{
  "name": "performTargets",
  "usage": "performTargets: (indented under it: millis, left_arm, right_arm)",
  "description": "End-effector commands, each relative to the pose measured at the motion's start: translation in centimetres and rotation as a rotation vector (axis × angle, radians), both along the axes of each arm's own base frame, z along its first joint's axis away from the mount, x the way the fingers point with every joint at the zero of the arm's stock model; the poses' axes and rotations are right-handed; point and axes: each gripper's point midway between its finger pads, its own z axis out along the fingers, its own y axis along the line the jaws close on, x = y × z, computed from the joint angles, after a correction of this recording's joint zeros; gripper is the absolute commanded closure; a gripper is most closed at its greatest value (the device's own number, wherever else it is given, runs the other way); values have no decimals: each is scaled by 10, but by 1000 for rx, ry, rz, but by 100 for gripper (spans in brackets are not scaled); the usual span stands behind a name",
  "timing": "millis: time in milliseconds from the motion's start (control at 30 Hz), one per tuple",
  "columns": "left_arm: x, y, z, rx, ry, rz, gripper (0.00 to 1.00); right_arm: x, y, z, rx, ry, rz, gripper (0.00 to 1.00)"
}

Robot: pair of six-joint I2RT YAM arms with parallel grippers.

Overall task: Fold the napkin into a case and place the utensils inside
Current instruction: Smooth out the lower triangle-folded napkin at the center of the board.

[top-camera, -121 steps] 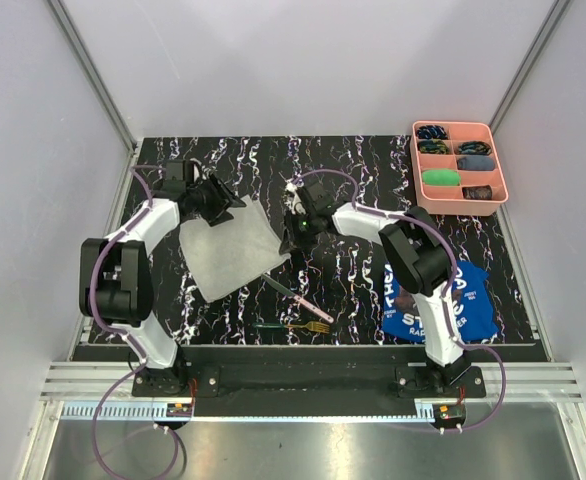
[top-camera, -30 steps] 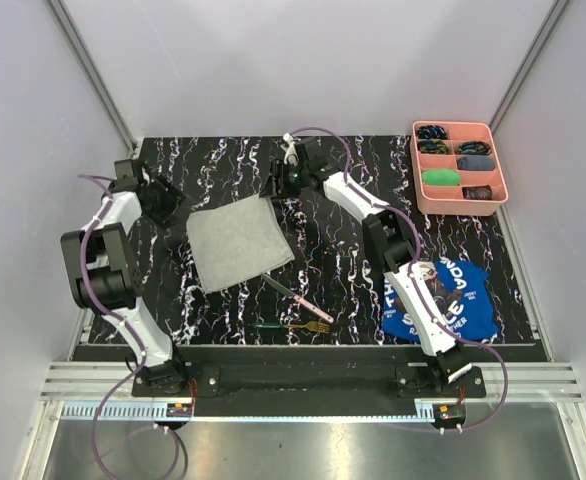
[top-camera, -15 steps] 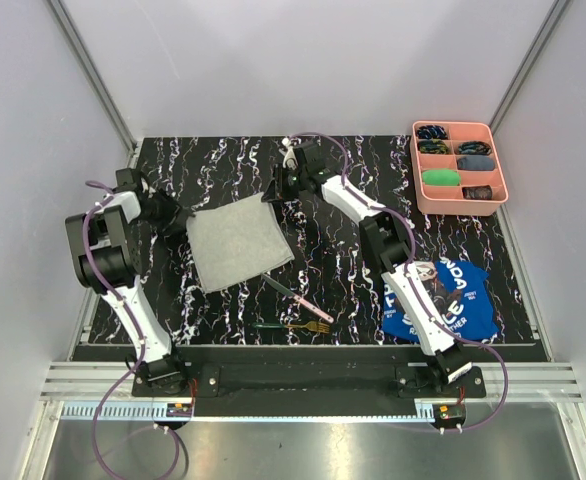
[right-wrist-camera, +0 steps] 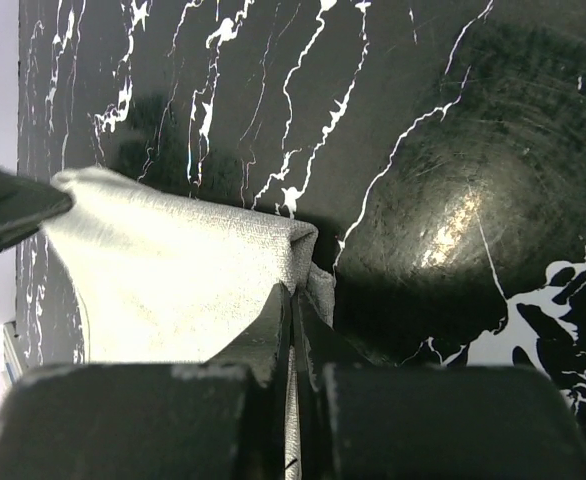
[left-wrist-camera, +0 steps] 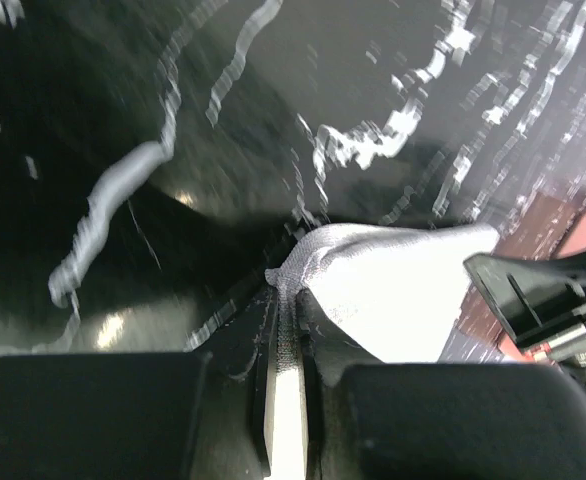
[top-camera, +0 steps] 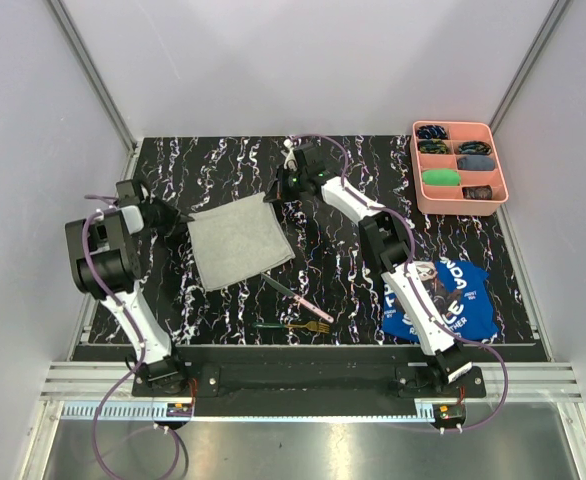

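Observation:
The light grey napkin (top-camera: 239, 241) lies flat and folded on the black marbled table. My left gripper (top-camera: 180, 221) is shut on its far left corner; in the left wrist view the cloth (left-wrist-camera: 393, 285) runs pinched between the jaws (left-wrist-camera: 288, 300). My right gripper (top-camera: 274, 196) is shut on the far right corner, and the right wrist view shows that corner bunched at the jaws (right-wrist-camera: 293, 295) with the napkin (right-wrist-camera: 173, 270) spreading left. The pink-handled knife (top-camera: 298, 297) lies at the napkin's near edge. The green-handled fork (top-camera: 293, 326) lies nearer the table's front.
A pink compartment tray (top-camera: 503, 160) with small items stands at the far right corner. A blue printed cloth (top-camera: 468, 305) lies at the near right, partly under the right arm. Grey walls close in the table on three sides.
The right gripper has closed onto the napkin's far right corner over the last second; the left closed earlier. The left gripper slid in to the left corner. The napkin, flattened since four seconds ago, lies still.

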Motion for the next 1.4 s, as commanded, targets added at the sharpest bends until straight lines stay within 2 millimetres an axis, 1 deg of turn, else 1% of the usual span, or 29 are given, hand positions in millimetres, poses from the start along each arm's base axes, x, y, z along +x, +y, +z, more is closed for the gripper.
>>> performTargets:
  millis: [0,67,100,133,167,200,233,267,300,333,367,400,500,567,667,767,800,833,867,900,933,1000,1067,1100,1167,1233,1267,1300,1367]
  left_arm:
    - [27,24,59,157,-245,71,89]
    - [32,21,61,171,-257,55,87]
    - [32,20,55,165,-238,49,84]
    - [38,18,58,164,-243,39,79]
    - [41,19,57,163,-236,28,61]
    - [33,17,44,151,-155,24,57]
    - [36,21,49,166,-146,30,54]
    - [26,20,44,174,-86,30,50]
    - [23,27,48,212,-65,55,43]
    - [24,29,55,239,-61,60,40]
    - [20,30,60,276,-46,56,39]
    - [16,33,72,321,-44,68,38]
    - [14,12,90,343,-93,12,39]
    - [14,-5,88,311,-94,-21,44]
    - [15,-22,72,231,-70,-60,51]
    - [15,-33,51,194,-35,-79,54]
    - [14,-36,42,181,-13,-85,55]
    - [14,-39,39,172,-8,-90,55]
    - [13,-41,38,170,-3,-93,56]
    - [11,-41,38,174,-4,-93,56]
    - [11,-43,41,184,-11,-102,56]
    - [8,-44,47,202,-25,-104,56]
    - [5,-45,56,204,-42,-101,56]
    - [2,-46,55,198,-38,-102,55]
    - [-1,-49,65,178,-57,-93,55]
    - [-7,-55,70,146,-67,-97,55]
    - [-12,-57,76,137,-80,-97,55]
    - [-14,-58,80,132,-89,-96,54]
    - [-21,-60,93,125,-115,-92,53]
  right_arm:
    - [20,-14,27,-40,-82,-81,100]
    - [22,-13,29,-37,-90,-82,100]
    - [22,-12,29,-34,-93,-78,100]
    - [23,-11,32,-28,-99,-75,99]
    - [24,-11,31,-29,-102,-72,91]
    - [23,-9,33,-22,-103,-59,87]
    - [22,-9,32,-26,-103,-55,85]
    - [23,-11,35,-31,-106,-55,81]
    - [22,-10,36,-34,-104,-55,77]
    - [22,-11,41,-32,-108,-52,72]
    - [20,-11,43,-33,-102,-46,62]
    - [19,-11,44,-35,-100,-47,56]
    - [10,-16,51,-51,-73,-39,45]
    - [1,-19,52,-70,-55,-28,41]
    - [-8,-24,50,-84,-31,-22,38]
    - [-10,-25,41,-95,-17,-22,43]
    - [-9,-26,38,-99,-15,-22,46]
    - [-7,-25,33,-102,-15,-25,56]
    - [-5,-27,29,-119,-19,-34,60]
    - [-2,-29,22,-131,-21,-40,66]
    - [3,-28,23,-135,-37,-43,80]
    - [6,-30,12,-164,-55,-34,98]
    - [13,-29,20,-170,-99,-27,100]
    - [15,-29,25,-169,-114,-26,98]
    - [18,-28,36,-166,-140,-24,76]
    - [19,-28,58,-156,-169,-29,68]
    - [20,-31,63,-165,-173,-41,57]
    - [19,-33,77,-166,-184,-50,54]
    - [15,-40,83,-194,-172,-64,48]
